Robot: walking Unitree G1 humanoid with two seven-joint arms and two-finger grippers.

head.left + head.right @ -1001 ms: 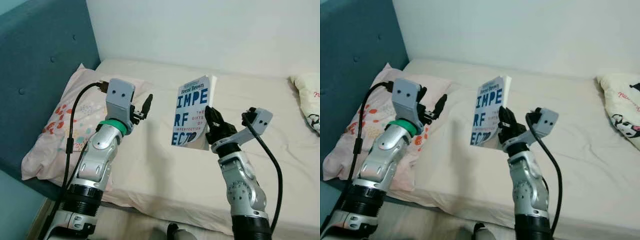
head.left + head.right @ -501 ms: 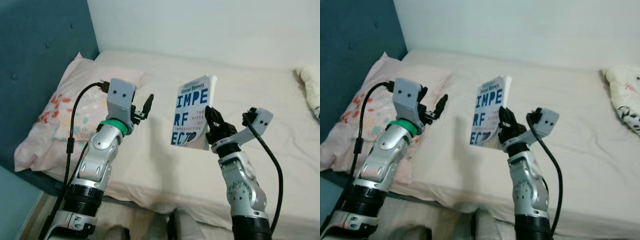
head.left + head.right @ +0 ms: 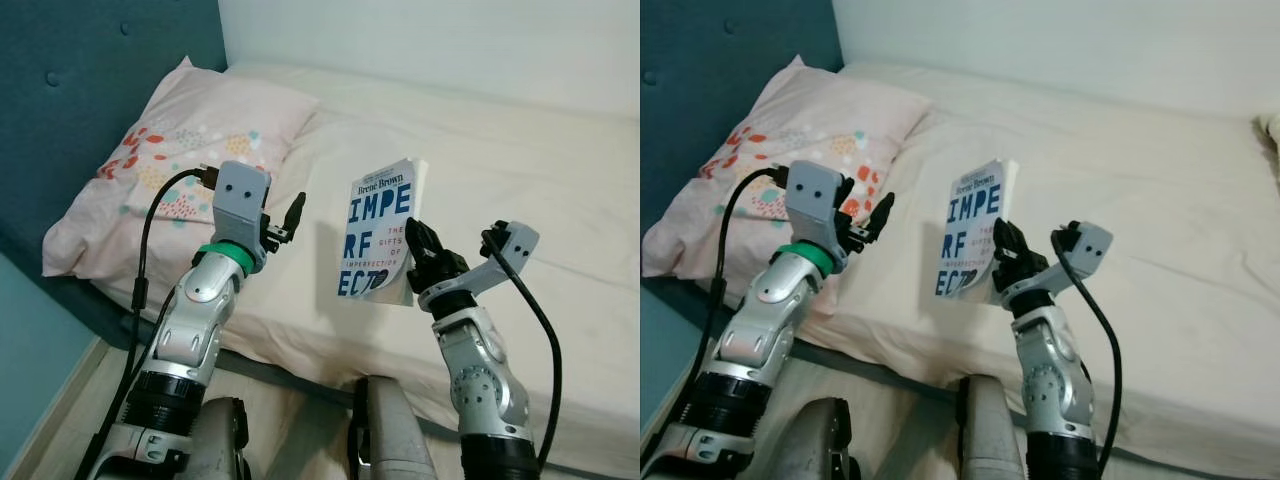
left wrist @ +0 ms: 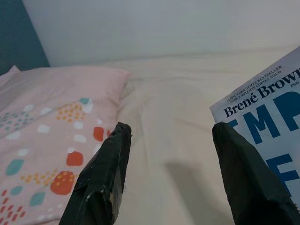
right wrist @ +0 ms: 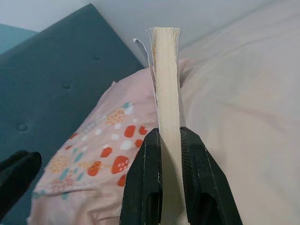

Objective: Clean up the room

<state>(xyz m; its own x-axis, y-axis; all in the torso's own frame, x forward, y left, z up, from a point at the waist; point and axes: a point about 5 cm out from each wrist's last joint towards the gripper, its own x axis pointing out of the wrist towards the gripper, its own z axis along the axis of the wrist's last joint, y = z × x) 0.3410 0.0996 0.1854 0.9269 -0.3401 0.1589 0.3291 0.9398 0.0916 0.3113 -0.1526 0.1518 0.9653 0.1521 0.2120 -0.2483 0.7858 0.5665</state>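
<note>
Arms both raised, elbows bent, forearms angled up over the near edge of the bed (image 3: pixel 560 170). The right gripper (image 3: pixel 422 262) sits at the top of its forearm with its two black fingers (image 5: pixel 146 187) pressed onto a paperback book (image 3: pixel 378 242), one finger against each cover, pinching it at its right-hand side edge so that the page block rises straight up between them. The book stands upright in those fingers, its white and blue cover facing toward the left arm and the camera, spine side away from the wrist. A black cable loops from the right wrist camera housing down past the forearm.

The left gripper (image 3: pixel 288 218) is held at about the same height, its forearm tilted toward the middle, wrist bent so its fingers (image 4: pixel 105 173) point forward over the bed, to the left of the book. Those fingers are spread apart with nothing between them; through the gap lies bare sheet, and the book's cover shows just beyond the tip of one finger, near it but apart from it. On the other side of the left fingers lies a pink pillow (image 3: pixel 170 150) with coloured dots, resting on the bed against a teal headboard (image 3: pixel 90 90).
</note>
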